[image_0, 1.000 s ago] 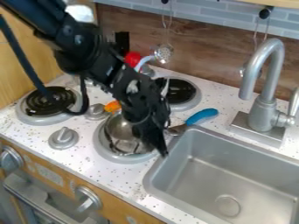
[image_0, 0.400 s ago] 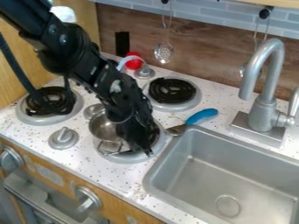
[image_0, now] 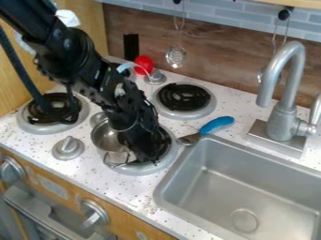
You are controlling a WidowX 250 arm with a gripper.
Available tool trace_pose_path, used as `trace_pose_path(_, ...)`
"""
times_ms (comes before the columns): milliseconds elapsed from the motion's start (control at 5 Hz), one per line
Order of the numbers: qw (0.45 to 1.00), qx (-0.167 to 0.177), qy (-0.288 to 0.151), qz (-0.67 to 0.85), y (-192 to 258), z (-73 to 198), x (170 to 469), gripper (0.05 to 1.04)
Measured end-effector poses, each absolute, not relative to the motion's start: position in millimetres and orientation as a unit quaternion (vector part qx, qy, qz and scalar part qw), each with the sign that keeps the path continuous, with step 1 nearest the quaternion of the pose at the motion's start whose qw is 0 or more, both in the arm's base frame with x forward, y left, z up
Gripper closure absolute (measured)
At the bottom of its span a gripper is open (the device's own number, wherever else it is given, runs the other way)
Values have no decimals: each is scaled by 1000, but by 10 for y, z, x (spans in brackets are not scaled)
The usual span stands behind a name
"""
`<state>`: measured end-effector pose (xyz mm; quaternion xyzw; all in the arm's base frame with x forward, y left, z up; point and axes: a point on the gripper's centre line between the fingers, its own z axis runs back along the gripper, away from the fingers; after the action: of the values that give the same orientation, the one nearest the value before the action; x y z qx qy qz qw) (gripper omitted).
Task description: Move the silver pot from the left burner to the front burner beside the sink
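Note:
The black gripper [image_0: 145, 152] hangs over the front right burner [image_0: 164, 161], pointing down, at the right side of a small silver pot [image_0: 108, 139]. It overlaps the pot's right part, and whether it grips the rim is hidden. The pot stands partly off the burner's left edge, with a thin wire handle or loop low at its front. To the right, a utensil with a blue handle [image_0: 217, 124] lies between the burners and the sink.
A sink [image_0: 216, 187] with a tall faucet [image_0: 285, 89] is on the right. Behind the arm are the back burner [image_0: 184, 98] and a red object [image_0: 143, 64]. Another burner [image_0: 55, 112] and a knob [image_0: 67, 147] lie left. A strainer [image_0: 176, 56] hangs at the wall.
The gripper has moved left from near the sink's corner, and the pot has shifted left with it. An orange item seen beside the pot earlier is now out of sight.

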<state>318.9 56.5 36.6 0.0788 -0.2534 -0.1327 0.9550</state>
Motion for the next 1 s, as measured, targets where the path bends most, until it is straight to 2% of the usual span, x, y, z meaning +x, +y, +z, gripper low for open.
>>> trace_pose_path(400, 949, 63, -266, -158, 416, 364, 3305, 147)
trace_pose_path(600, 944, 62, -276, -170, 364, 428, 3387, 72)
trace_pose_path(1000, 938, 65, -293, -176, 346, 587, 3546, 77)
